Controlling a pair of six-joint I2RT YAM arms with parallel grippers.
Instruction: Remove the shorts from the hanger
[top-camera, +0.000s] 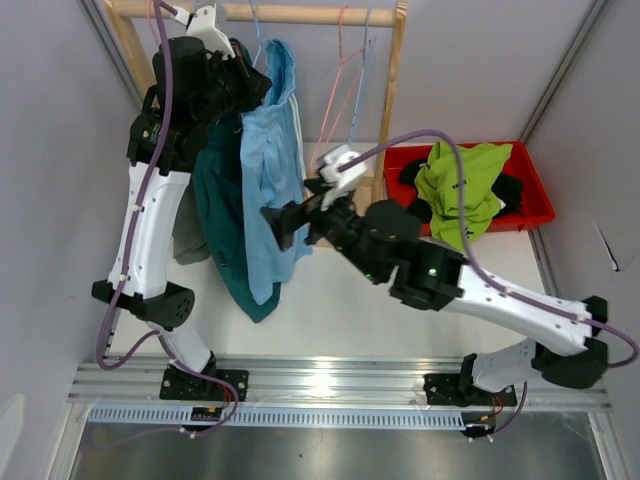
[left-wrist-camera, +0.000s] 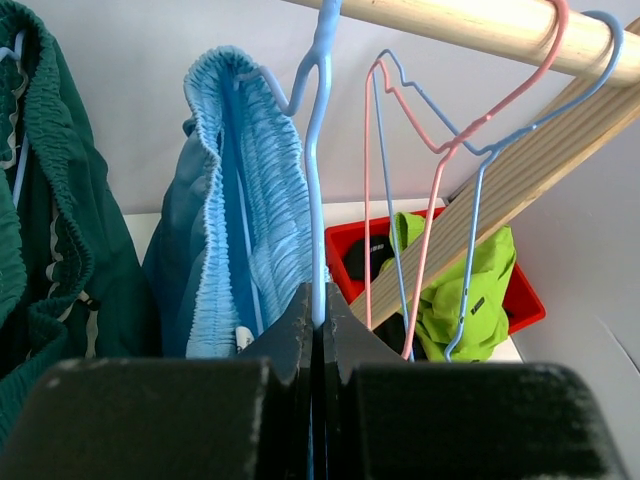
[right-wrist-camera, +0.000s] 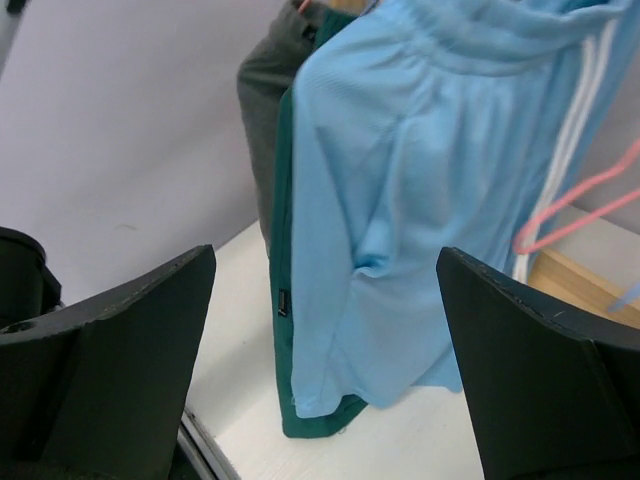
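Note:
The light blue shorts (top-camera: 268, 170) hang from a blue wire hanger (left-wrist-camera: 318, 150) on the wooden rail (top-camera: 300, 14); they also show in the left wrist view (left-wrist-camera: 245, 190) and the right wrist view (right-wrist-camera: 430, 200). The dark teal shorts (top-camera: 225, 230) hang just left of them, and the grey shorts (top-camera: 188, 240) hang behind those. My left gripper (left-wrist-camera: 320, 300) is shut on the blue hanger's stem below the rail. My right gripper (right-wrist-camera: 330, 330) is open, its fingers (right-wrist-camera: 130, 340) in front of the light blue shorts at about mid-height without touching. The lime green shorts (top-camera: 462, 190) and black shorts (top-camera: 508, 190) lie in the red bin (top-camera: 535, 215).
Empty pink (left-wrist-camera: 440, 170) and blue (left-wrist-camera: 470, 250) wire hangers hang on the rail to the right. A slanted wooden post (top-camera: 390, 90) of the rack stands between the hanging shorts and the red bin. Grey walls close both sides.

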